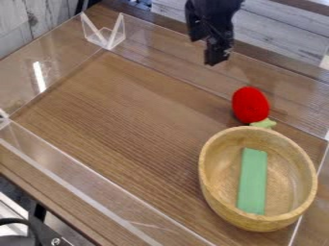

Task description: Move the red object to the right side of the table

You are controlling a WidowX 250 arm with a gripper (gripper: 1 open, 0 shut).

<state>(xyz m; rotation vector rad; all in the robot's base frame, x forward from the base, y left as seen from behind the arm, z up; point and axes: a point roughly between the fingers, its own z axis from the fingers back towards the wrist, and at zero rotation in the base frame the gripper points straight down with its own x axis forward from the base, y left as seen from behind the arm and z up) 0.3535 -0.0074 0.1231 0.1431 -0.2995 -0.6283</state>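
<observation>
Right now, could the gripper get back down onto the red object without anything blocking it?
Probably yes: the gripper hangs open up and left of the red object, nothing between them; the wooden bowl sits on its near side.

The toy fruit point(249, 103) sits on the table point(129, 115) near its right edge. The bowl point(259, 179) stands just in front of it, by the front right corner. A flat block point(253, 181) lies inside the bowl. My gripper point(215, 53) hangs up over the back edge, behind the fruit and apart from it.
</observation>
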